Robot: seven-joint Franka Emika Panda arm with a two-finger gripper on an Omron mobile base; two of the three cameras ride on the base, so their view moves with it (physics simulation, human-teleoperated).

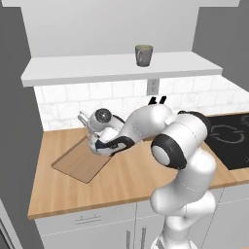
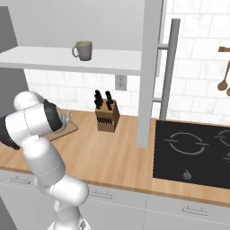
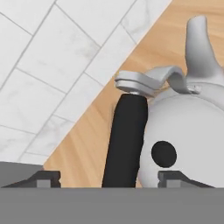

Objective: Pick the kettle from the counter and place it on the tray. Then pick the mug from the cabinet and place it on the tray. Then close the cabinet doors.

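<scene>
A home kitchen, apparently: wooden counter [image 1: 126,180], tiled backsplash [image 1: 97,97], black hob [image 2: 193,152] at three o'clock, knife block [image 2: 108,117] at twelve.

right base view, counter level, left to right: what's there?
Tray → knife block → open cabinet door → cooktop
</scene>
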